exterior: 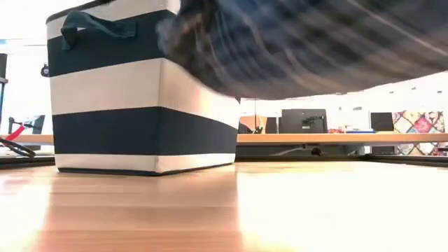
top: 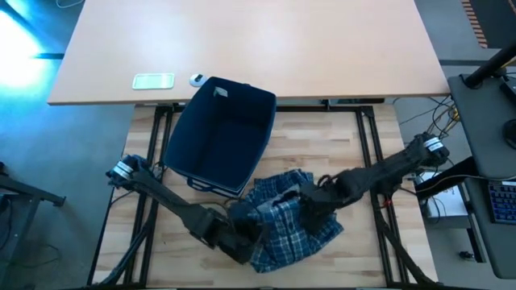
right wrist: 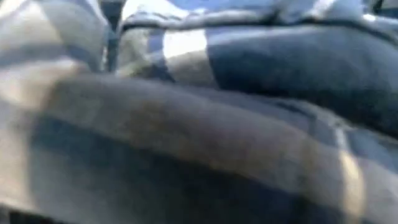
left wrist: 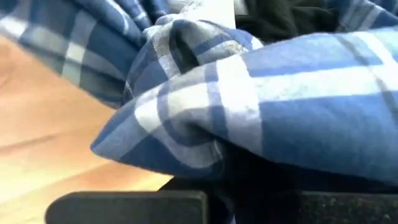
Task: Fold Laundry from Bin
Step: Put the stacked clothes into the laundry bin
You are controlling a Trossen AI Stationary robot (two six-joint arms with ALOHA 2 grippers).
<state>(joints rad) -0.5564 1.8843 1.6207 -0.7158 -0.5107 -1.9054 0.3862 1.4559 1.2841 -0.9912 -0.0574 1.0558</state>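
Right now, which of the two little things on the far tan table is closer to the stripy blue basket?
The small round white thing is closer to the navy fabric basket; the pale green flat rectangle lies farther left.

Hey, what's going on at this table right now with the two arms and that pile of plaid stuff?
Both arms are working on a heap of blue-and-white plaid laundry held up above the wooden table just in front of the navy bin. The left claw is shut on the pile's near-left edge, and the right claw is closed into the cloth from the right. The low view shows plaid cloth off the tabletop. Nothing is folded yet.
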